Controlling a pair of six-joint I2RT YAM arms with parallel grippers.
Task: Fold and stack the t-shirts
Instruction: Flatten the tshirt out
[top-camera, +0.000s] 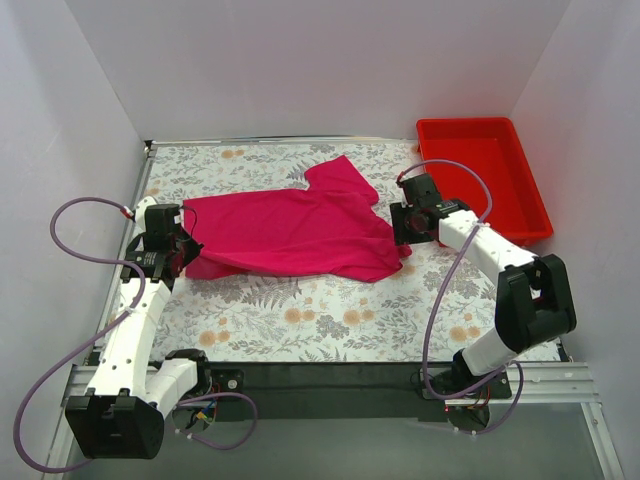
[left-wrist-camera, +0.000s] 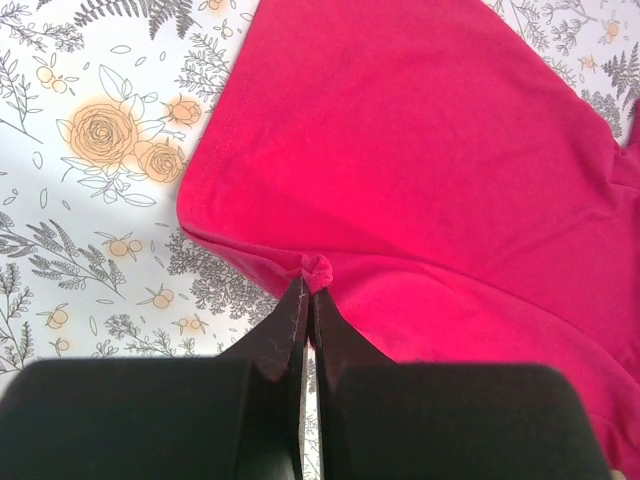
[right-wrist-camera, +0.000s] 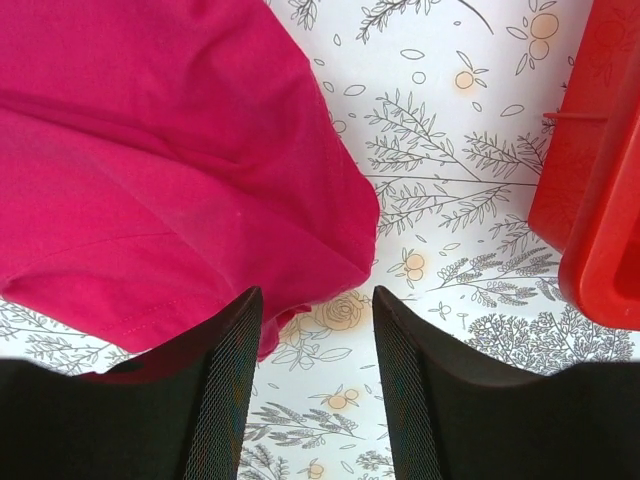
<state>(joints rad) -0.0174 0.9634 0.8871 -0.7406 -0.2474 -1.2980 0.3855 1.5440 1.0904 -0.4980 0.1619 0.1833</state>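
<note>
One t-shirt (top-camera: 290, 230) in view, magenta-pink, laid sideways across the middle of the floral table cover (top-camera: 300, 320).

Left side: left gripper (left-wrist-camera: 309, 290) is nearly closed, pinching a small pucker of the shirt's hemmed edge at the left end. That end is raised off the cover.

Middle: the body is spread out but rumpled. One sleeve points to the far edge, and the near edge looks doubled under in places. I see no clean fold lines.

Right side: right gripper (right-wrist-camera: 315, 300) sits at the shirt's right corner with jaws about half apart and nothing clamped. The wrist view shows the stitched corner running by the left finger (right-wrist-camera: 225, 380), with mostly bare cover in the gap.

Far right: red bin (top-camera: 480, 125) in the far corner, apart from the shirt, looks empty from above.

Progress, my read: early. The shirt is roughly flattened and gripped at one end only. No fold is done and no stack exists. Left to do: all the folds, then stacking.

Writing: none readable, no print, tag or brand on shirt, bin or arms.
</note>
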